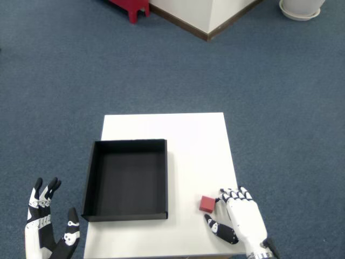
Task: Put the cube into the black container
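Note:
A small red cube lies on the white table, right of the black container, which is an open shallow box with nothing inside. My right hand rests at the table's near right corner, just right of the cube. Its fingertips touch or nearly touch the cube's right side, and the thumb lies below the cube, apart from it. The fingers are not closed round the cube.
The left hand hangs open off the table's near left corner, over blue carpet. A red stool leg, a white wall corner with brown skirting and a white pot stand far off at the top.

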Controlling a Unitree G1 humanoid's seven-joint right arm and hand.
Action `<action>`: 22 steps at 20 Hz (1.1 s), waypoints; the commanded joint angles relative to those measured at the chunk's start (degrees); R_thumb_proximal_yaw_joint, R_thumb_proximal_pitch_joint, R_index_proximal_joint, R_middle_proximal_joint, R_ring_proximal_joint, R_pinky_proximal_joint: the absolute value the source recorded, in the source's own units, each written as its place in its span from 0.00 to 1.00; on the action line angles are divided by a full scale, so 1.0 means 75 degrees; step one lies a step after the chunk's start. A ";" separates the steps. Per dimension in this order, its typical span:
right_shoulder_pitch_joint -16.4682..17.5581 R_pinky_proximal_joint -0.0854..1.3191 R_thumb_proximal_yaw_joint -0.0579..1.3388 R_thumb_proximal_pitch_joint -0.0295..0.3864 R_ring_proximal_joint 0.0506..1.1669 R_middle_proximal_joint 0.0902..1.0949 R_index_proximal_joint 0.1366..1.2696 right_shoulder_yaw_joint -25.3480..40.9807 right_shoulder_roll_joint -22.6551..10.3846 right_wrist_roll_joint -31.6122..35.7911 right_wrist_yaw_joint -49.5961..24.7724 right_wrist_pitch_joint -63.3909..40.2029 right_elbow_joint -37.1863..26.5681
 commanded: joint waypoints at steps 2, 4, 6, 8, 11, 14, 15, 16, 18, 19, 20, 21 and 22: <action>-0.0207 0.16 0.54 0.14 0.23 0.21 0.39 0.0030 -0.0057 -0.0061 0.0095 -0.0107 0.0049; -0.0211 0.16 0.54 0.13 0.22 0.20 0.38 0.0033 -0.0052 -0.0071 0.0109 -0.0107 0.0049; -0.0240 0.15 0.54 0.10 0.22 0.20 0.34 0.0031 -0.0050 -0.0076 0.0148 -0.0104 0.0050; -0.0270 0.15 0.54 0.08 0.22 0.19 0.29 0.0016 -0.0044 -0.0067 0.0230 -0.0084 0.0060; -0.0297 0.14 0.53 0.07 0.21 0.18 0.27 -0.0018 -0.0045 -0.0046 0.0294 -0.0101 0.0061; -0.0322 0.13 0.52 0.06 0.21 0.17 0.26 -0.0047 -0.0051 -0.0030 0.0292 -0.0163 0.0042; -0.0324 0.13 0.52 0.06 0.20 0.17 0.26 -0.0050 -0.0051 -0.0029 0.0285 -0.0178 0.0037; -0.0321 0.13 0.52 0.06 0.20 0.17 0.26 -0.0052 -0.0051 -0.0028 0.0280 -0.0192 0.0036; -0.0320 0.13 0.52 0.06 0.20 0.17 0.26 -0.0053 -0.0053 -0.0033 0.0270 -0.0208 0.0036; -0.0320 0.13 0.52 0.06 0.20 0.17 0.26 -0.0052 -0.0052 -0.0039 0.0261 -0.0216 0.0034; -0.0326 0.12 0.52 0.06 0.20 0.17 0.26 -0.0046 -0.0043 -0.0049 0.0246 -0.0224 0.0025; -0.0365 0.12 0.52 0.06 0.20 0.17 0.27 -0.0015 -0.0005 -0.0091 0.0195 -0.0240 -0.0010; -0.0426 0.12 0.52 0.06 0.20 0.17 0.27 0.0042 0.0037 -0.0162 0.0118 -0.0254 -0.0045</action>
